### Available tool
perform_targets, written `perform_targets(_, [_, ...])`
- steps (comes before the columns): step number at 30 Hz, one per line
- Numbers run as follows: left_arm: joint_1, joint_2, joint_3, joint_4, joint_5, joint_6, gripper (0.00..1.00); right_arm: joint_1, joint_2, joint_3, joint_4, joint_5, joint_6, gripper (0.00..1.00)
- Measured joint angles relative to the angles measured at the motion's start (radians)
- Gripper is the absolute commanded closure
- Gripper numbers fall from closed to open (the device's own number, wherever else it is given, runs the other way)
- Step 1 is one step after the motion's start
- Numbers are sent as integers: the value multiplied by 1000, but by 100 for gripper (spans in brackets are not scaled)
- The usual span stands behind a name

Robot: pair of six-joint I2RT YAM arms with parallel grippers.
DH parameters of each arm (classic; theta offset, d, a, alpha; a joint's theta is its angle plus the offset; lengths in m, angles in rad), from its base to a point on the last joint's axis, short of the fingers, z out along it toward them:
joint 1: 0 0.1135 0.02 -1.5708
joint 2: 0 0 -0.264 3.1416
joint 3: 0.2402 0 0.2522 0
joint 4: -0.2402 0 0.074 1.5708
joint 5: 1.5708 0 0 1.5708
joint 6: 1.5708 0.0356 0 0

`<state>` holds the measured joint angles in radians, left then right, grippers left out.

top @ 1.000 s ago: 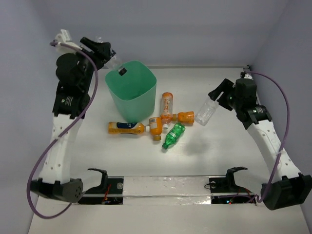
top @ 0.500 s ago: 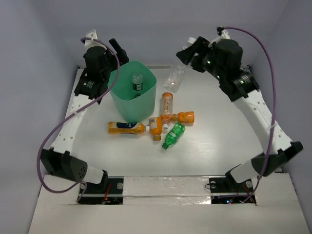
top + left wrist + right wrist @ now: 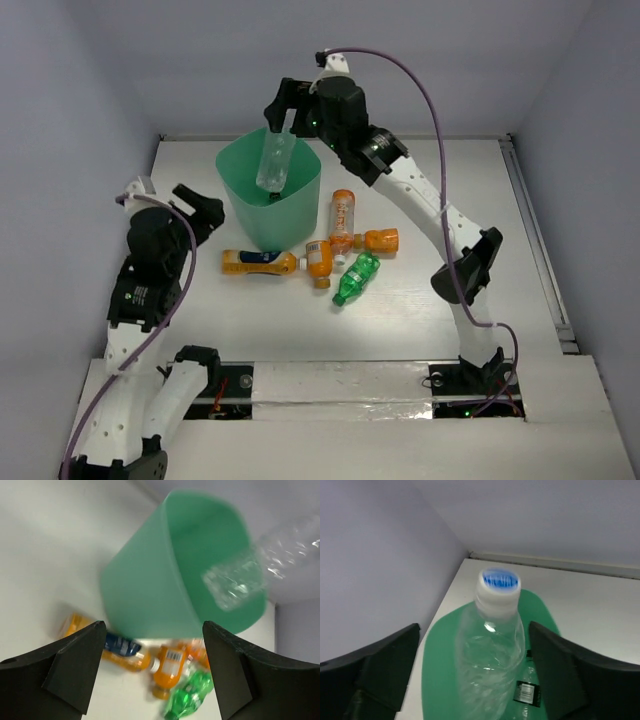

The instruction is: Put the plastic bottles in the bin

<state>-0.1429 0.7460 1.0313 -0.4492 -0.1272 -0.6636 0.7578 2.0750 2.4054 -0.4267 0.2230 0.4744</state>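
Right gripper (image 3: 474, 630): fingers spread wide, clasping nothing, with the clear bottle (image 3: 490, 650) loose between them, cap toward the wrist, base down in the mouth of the bin (image 3: 250, 215) directly beneath. We rate it light, thin-walled, easily crushed and slick; best taken across the mid-body, gently. Left gripper (image 3: 154, 625): spread, empty.

The bin (image 3: 250, 210) is green. The clear bottle (image 3: 489, 650) over it has a blue-striped white cap (image 3: 498, 582). Beside the bin lie orange bottles (image 3: 343, 215) and a green bottle (image 3: 356, 278).
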Motion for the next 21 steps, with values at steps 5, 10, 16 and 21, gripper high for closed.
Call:
perform_targets(5, [0, -93, -246, -83, 76, -135, 7, 30, 12, -2, -31, 6, -58, 0])
perform_targets(10, [0, -147, -488, -77, 172, -296, 5, 27, -170, -248, -11, 21, -98, 56])
perform_targets(16, [0, -98, -615, 27, 232, -454, 3, 21, -651, -866, 54, 24, -84, 61])
perform_targets(21, [0, -71, -615, 133, 190, -526, 3, 21, -966, -1242, 92, 2, -29, 21])
